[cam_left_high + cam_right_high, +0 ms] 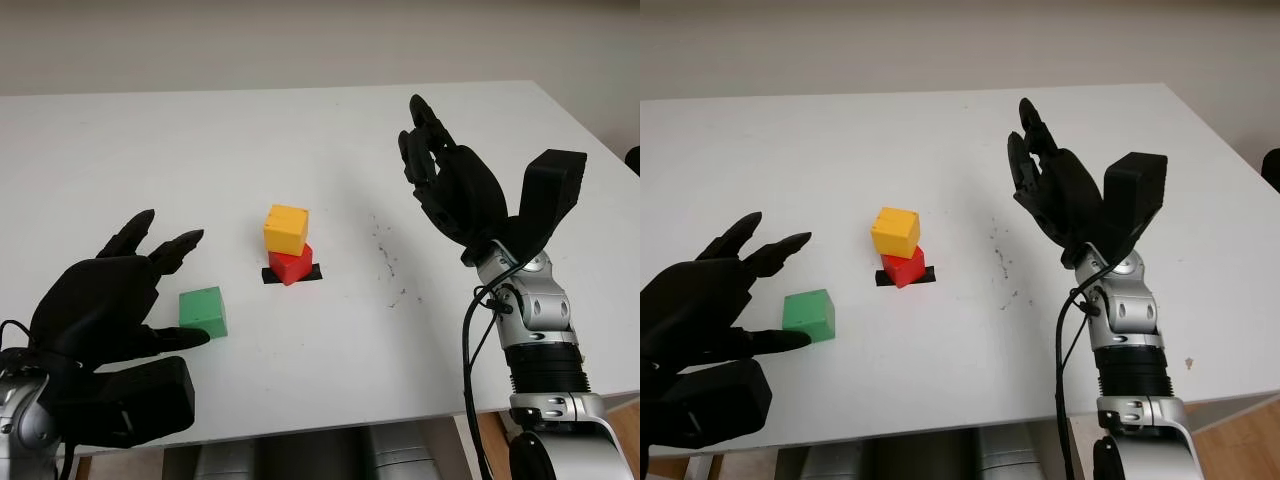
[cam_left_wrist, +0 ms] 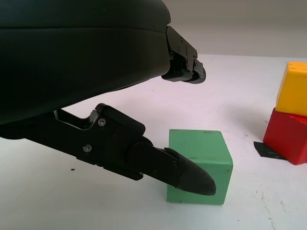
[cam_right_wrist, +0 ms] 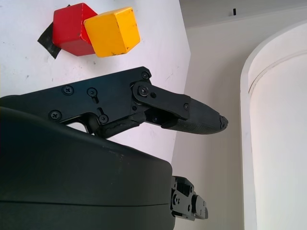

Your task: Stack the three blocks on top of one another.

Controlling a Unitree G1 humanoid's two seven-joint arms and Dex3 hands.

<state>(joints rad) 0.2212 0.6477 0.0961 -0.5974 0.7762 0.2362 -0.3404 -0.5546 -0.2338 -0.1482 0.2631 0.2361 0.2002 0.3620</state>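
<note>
Left hand (image 1: 105,300) open, fingers wide, one fingertip close to green block (image 1: 203,311) near tabletop (image 1: 300,130) front edge. Best: straddle block squarely, lift clear, lower onto tilted yellow block (image 1: 286,228) atop red block (image 1: 290,264). Right hand (image 1: 450,180) open, raised.

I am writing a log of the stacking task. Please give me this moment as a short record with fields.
stack: yellow block sits on red block, over a black tape mark
loose block: green block, on the white table, apart from the stack
left hand: open, beside the green block
right hand: open, raised right of the stack
</note>
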